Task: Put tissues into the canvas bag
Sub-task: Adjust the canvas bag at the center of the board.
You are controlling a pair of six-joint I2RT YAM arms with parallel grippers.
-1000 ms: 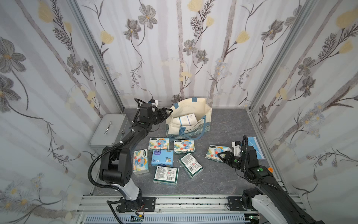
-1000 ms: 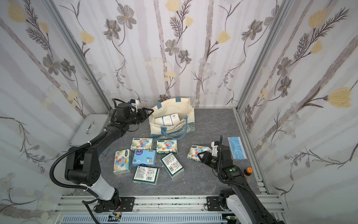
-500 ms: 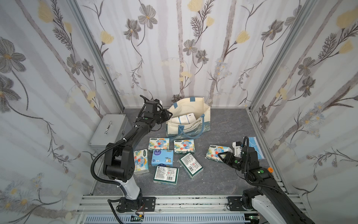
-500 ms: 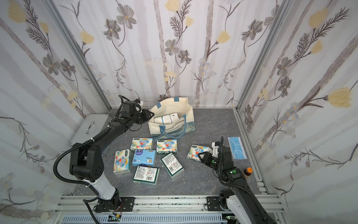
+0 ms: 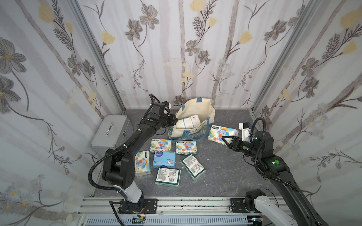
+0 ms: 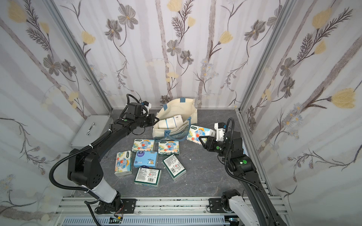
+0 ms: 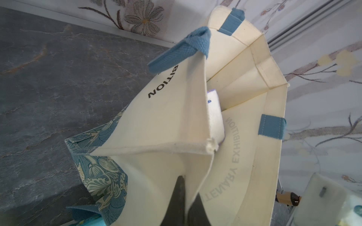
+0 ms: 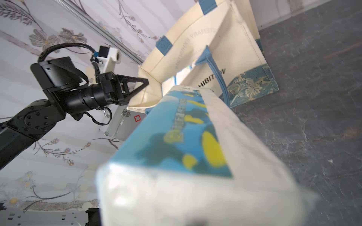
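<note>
Both arms are built of matt black links and rounded joint housings: the left arm and the right arm. A white lower link is set above a black base plate, which is fastened with screws. A ribbed black cable is looped beside the left shoulder and bound with white ties. Round green marks are carried on the joints. A white camera is mounted at each wrist. The left gripper is formed of black triangular frames.
</note>
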